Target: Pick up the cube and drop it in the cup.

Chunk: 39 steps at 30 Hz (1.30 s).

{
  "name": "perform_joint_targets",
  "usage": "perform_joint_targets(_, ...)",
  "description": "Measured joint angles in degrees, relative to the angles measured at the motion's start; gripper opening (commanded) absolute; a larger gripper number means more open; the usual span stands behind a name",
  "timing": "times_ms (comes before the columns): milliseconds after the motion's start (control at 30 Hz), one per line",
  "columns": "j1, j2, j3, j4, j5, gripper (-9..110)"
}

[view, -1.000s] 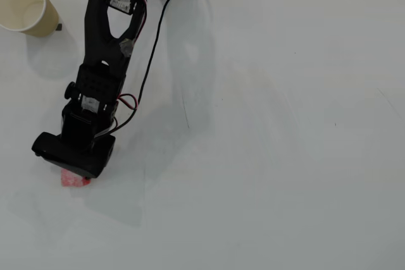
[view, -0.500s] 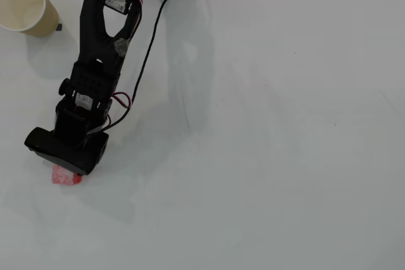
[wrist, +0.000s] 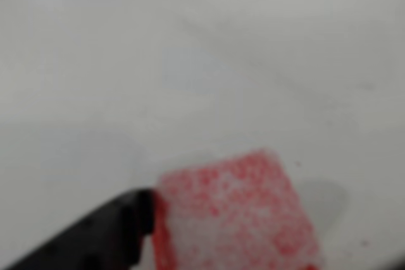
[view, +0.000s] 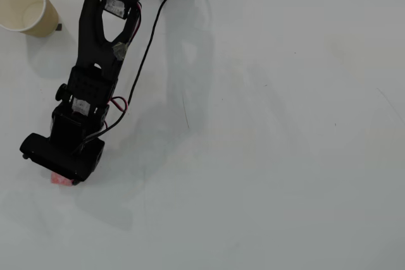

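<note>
The cube [view: 61, 180] is a small red block that peeks out from under the black gripper [view: 65, 170] at the lower left of the overhead view. In the wrist view the cube [wrist: 237, 219] fills the lower middle, blurred, red with a whitish top. One black finger [wrist: 107, 235] touches its left side. The cube's right side is bare, with only table and a shadow beside it, so the gripper [wrist: 266, 254] looks open around the cube. The cup [view: 24, 6] is a beige paper cup with a white inside, standing upright at the top left of the overhead view, far from the gripper.
The black arm [view: 101, 42] runs from the top edge down to the lower left, with a cable [view: 147, 49] hanging beside it. The white table [view: 272, 131] stretches to the right.
</note>
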Motion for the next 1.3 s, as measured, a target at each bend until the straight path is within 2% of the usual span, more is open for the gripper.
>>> perform_joint_targets(1067, 0.0, -5.9, -5.2, 0.0, 0.0, 44)
perform_joint_targets(1300, 0.0, -5.9, -5.2, 0.0, 0.0, 30)
